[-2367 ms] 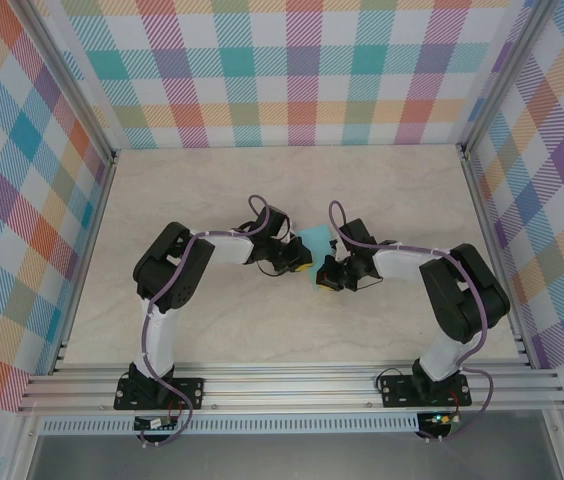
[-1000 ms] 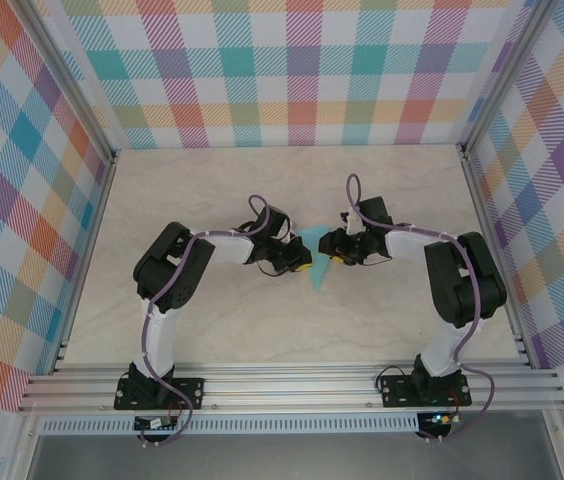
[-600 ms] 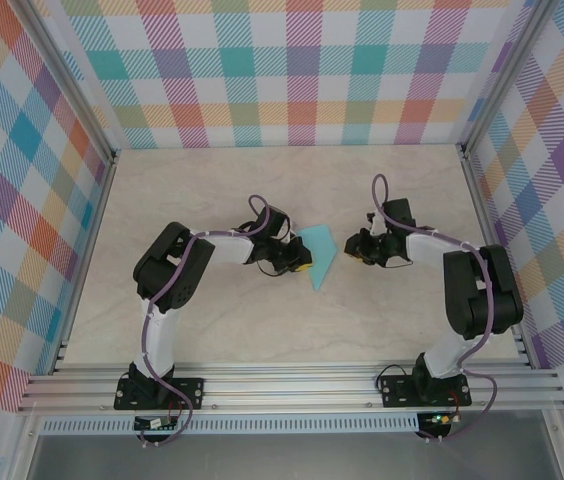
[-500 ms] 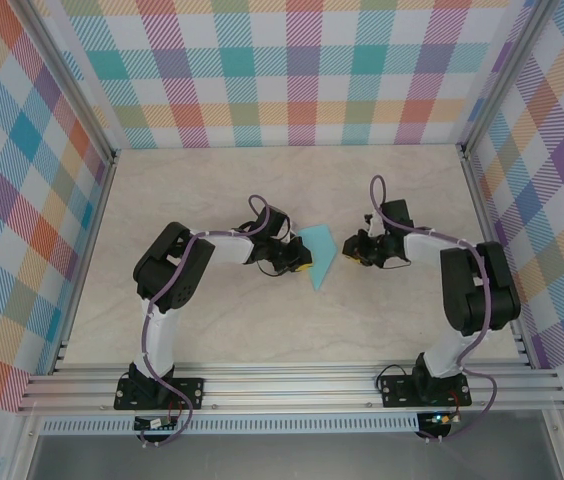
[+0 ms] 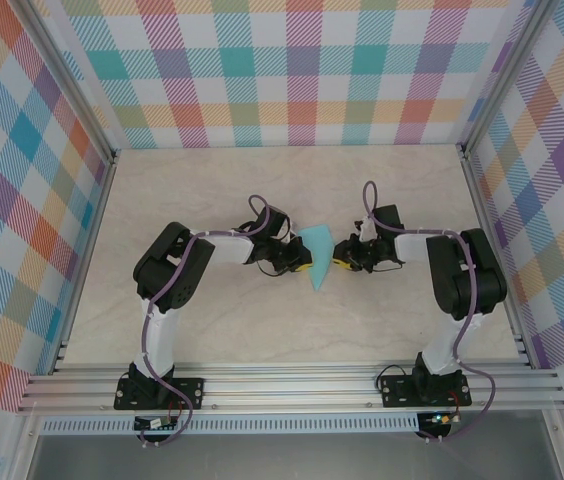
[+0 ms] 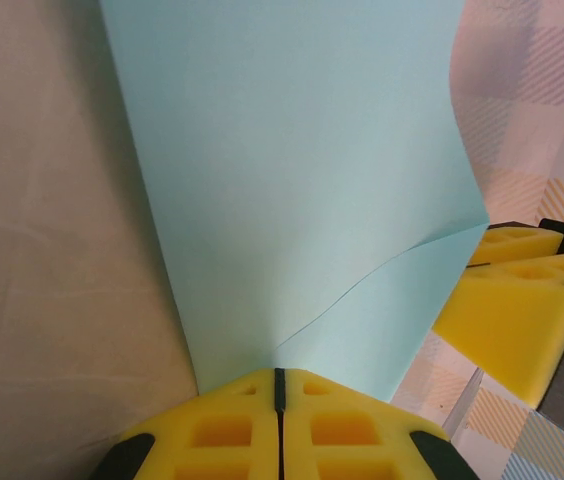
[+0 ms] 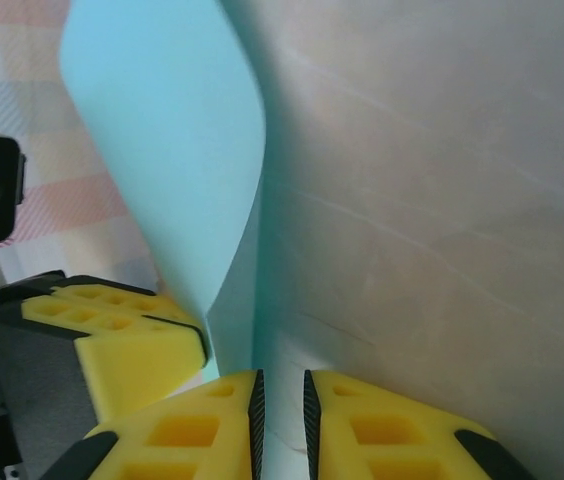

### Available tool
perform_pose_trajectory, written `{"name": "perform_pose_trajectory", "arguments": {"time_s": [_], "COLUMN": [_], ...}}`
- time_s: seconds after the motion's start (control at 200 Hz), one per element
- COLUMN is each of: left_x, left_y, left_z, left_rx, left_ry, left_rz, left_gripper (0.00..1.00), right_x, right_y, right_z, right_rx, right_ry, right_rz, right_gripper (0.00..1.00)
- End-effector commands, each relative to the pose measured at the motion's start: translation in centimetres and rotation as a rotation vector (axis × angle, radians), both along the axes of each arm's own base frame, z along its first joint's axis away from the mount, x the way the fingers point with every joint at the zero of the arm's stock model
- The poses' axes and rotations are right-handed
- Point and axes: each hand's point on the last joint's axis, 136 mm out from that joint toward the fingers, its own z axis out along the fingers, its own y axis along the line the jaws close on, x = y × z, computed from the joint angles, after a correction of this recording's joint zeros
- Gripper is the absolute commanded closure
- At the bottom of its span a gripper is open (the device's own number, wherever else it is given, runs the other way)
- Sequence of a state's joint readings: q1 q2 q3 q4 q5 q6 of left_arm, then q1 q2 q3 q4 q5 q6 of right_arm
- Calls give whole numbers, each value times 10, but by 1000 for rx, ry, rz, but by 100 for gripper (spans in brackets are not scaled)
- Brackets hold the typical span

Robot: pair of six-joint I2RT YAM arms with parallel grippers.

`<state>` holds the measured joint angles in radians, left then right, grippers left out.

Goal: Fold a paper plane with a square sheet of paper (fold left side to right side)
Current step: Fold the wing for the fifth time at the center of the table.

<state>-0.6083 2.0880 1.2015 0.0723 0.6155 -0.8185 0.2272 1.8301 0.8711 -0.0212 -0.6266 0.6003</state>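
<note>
The turquoise sheet of paper (image 5: 317,250) lies at mid-table, folded into a shape with a point towards the near side. My left gripper (image 5: 304,266) is shut on its left edge. In the left wrist view the pads (image 6: 280,378) pinch the paper (image 6: 292,180), which rises with a curved loose flap. My right gripper (image 5: 339,259) sits at the paper's right edge. In the right wrist view its jaws (image 7: 280,385) keep a narrow gap with bare table showing between them. The standing paper (image 7: 162,150) ends beside its left finger.
The pale marble-patterned table (image 5: 262,330) is boxed in by checked walls (image 5: 292,80) at the back and both sides. An aluminium rail (image 5: 292,385) with both arm bases runs along the near edge. The left gripper's yellow finger (image 7: 132,340) stands close beside the right gripper.
The right gripper drew away to the right, then came back to the paper's right edge with its jaws opened a little. The paper stayed about as wide. The left gripper held still.
</note>
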Motion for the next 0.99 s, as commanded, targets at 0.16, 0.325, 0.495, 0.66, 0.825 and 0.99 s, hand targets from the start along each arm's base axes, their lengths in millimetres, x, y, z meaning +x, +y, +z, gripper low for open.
{"name": "perform_pose_trajectory", "arguments": {"time_s": [0.16, 0.325, 0.495, 0.66, 0.825, 0.99], "left_x": [-8, -8, -9, -9, -9, -10], "left_y": [11, 10, 10, 11, 12, 13], "left_z": [-26, -25, -25, -26, -27, -29], "left_rx": [93, 91, 91, 96, 100, 104], "left_ry": [47, 44, 44, 45, 45, 47], "left_rz": [14, 13, 13, 14, 15, 14], "left_gripper": [95, 96, 100, 100, 100, 100], "right_x": [7, 4, 2, 2, 2, 4], "right_y": [15, 21, 28, 34, 36, 36], "right_z": [17, 13, 9, 10, 9, 9], "right_rx": [89, 94, 105, 118, 126, 126], "right_ry": [-57, -41, -30, -36, -40, -47], "right_rz": [39, 56, 68, 84, 87, 84], "right_gripper": [79, 78, 79, 76, 73, 68]}}
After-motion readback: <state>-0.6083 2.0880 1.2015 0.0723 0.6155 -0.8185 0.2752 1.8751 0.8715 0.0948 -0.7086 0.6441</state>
